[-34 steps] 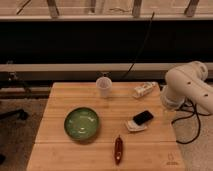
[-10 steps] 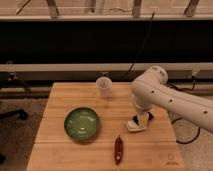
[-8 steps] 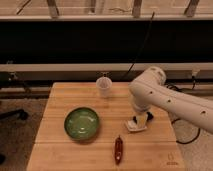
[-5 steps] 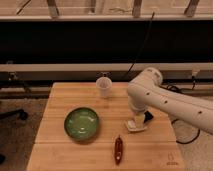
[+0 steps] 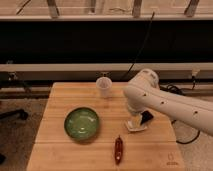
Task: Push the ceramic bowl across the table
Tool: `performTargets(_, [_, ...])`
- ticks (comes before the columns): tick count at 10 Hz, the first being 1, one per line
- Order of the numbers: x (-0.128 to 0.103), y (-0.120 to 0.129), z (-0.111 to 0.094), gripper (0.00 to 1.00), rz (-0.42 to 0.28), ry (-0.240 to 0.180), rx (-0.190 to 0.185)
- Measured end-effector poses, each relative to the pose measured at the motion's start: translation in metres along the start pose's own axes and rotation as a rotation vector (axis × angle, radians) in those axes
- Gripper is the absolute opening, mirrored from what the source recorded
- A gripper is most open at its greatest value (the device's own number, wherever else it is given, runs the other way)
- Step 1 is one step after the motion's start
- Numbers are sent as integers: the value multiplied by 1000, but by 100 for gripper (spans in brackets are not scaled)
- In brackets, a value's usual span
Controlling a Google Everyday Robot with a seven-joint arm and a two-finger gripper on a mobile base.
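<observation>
One ceramic bowl (image 5: 81,123) sits lower left on the table (image 5: 65,97). The jaws, spread and empty, hang well right of it.

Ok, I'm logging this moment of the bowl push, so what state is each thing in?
ceramic bowl: upright, empty, resting on the table, nothing touching it.
cup: upright, near the far edge.
reddish pepper-like item: lying flat near the front edge.
dark item: lying on a white packet, partly hidden by the arm.
gripper: open, high above the dark item, apart from the bowl.
</observation>
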Motion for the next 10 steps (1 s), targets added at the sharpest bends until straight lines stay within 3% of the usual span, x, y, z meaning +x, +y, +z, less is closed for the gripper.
performTargets(10, [-28,-6,17,80,-53,-24,2])
